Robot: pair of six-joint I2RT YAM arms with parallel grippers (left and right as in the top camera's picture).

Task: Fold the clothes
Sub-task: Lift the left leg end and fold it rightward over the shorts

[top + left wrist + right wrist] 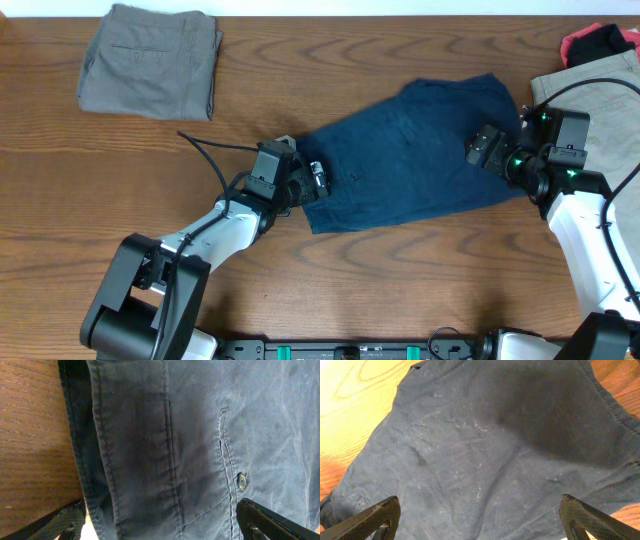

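Dark navy blue shorts (415,150) lie flat on the wooden table, slanting from lower left to upper right. My left gripper (315,183) is open over their waistband end; the left wrist view shows the waistband seams and a pocket button (242,481) between the spread fingers. My right gripper (478,150) is open over the leg end; the right wrist view shows plain navy cloth (485,455) between its fingers. A folded grey-olive pair (150,62) lies at the back left. A beige pair (600,95) lies at the right edge under my right arm.
A red and black garment (598,42) is heaped at the back right corner. A black cable (205,150) runs across the table by the left arm. Bare wood (400,280) stretches along the front.
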